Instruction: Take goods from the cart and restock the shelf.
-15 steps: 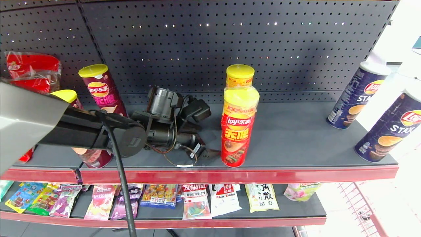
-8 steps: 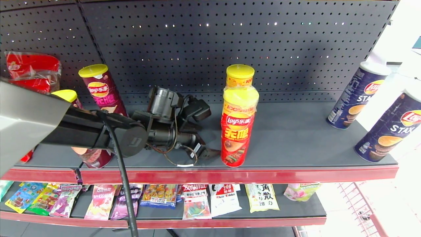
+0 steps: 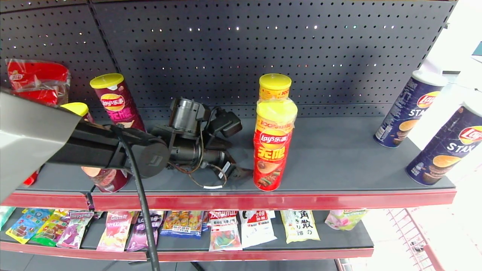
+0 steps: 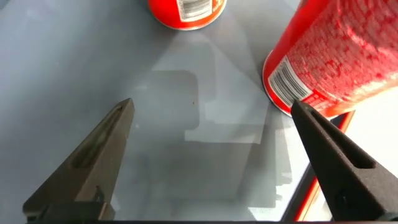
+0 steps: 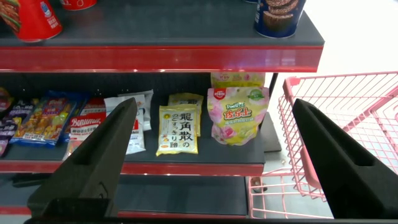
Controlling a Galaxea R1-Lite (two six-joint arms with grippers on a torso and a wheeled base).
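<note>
The left gripper [image 4: 212, 107], spread and empty, has barely shifted, just left of the tall red cylindrical chip can [image 3: 273, 150] at the near red edge of the grey metal shelf [image 3: 339, 158]; open room lies right of the can.

Dark grey pegboard [image 3: 241, 56] ran along the back, little pinpricks of light coming through its holes, and the right side was washed out bright.
</note>
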